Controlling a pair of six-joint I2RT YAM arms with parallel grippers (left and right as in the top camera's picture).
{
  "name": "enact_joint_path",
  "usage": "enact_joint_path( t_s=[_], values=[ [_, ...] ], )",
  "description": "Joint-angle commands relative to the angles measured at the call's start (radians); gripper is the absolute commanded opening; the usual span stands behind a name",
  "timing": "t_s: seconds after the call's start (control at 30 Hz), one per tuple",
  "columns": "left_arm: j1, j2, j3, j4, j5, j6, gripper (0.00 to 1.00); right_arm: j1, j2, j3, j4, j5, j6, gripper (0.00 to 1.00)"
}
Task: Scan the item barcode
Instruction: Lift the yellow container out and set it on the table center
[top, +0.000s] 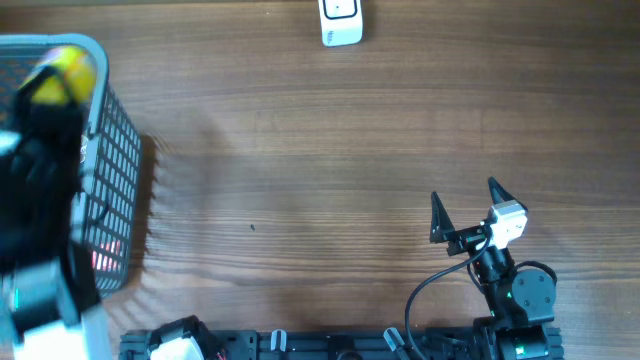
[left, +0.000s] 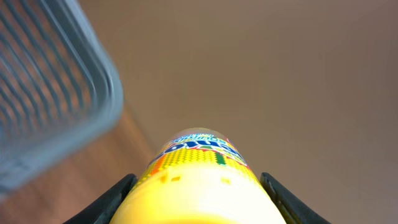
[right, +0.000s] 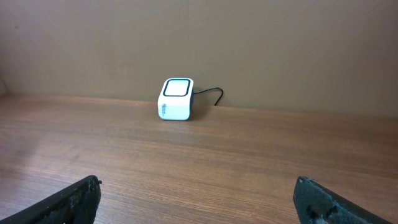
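Note:
A yellow bottle-shaped item (left: 199, 180) with a coloured label fills the left wrist view, and both black fingers (left: 118, 196) of my left gripper (left: 198, 199) press against its sides. From overhead the same yellow item (top: 62, 72) shows above the grey basket (top: 115, 150) at the far left, with the blurred left arm over it. No barcode shows on the item. A white scanner (top: 341, 22) stands at the far edge of the table, also seen as the scanner (right: 176, 99) with a cable in the right wrist view. My right gripper (top: 468, 205) is open and empty at the front right.
The grey wire basket (left: 56, 93) stands at the table's left edge, something pink inside it low down. The scanner's black cable (right: 208, 93) runs off behind it. A wall rises behind the wooden table (top: 320, 150).

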Motion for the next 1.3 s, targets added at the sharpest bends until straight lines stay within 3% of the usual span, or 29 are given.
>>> enact_joint_path(
  t_s=[0.0, 0.17, 0.37, 0.6, 0.93, 1.07, 1.27],
  values=[
    [-0.154, 0.179, 0.005, 0.034, 0.044, 0.046, 0.53, 0.004, -0.001, -0.001, 0.005, 0.016, -0.006, 1.0],
    [-0.351, 0.405, 0.005, 0.051, -0.06, 0.154, 0.53, 0.004, -0.001, -0.001, 0.005, 0.016, -0.006, 1.0],
    [-0.573, 0.649, 0.005, 0.01, -0.357, 0.356, 0.54, 0.004, -0.001, -0.001, 0.005, 0.016, -0.006, 1.0],
    [-0.715, 0.866, 0.005, -0.041, -0.571, 0.399, 0.53, 0.004, -0.001, -0.001, 0.005, 0.016, -0.007, 1.0],
    [-0.734, 0.949, -0.001, -0.03, -0.57, 0.379, 0.52, 0.004, -0.001, -0.001, 0.005, 0.016, -0.006, 1.0],
    [-0.734, 0.949, -0.002, -0.031, -0.57, 0.349, 0.61, 0.004, -0.001, -0.001, 0.005, 0.016, -0.006, 1.0],
    [-0.734, 0.949, -0.002, -0.031, -0.544, 0.356, 0.6, 0.004, -0.001, -0.001, 0.005, 0.016, -0.006, 1.0]
  ],
)
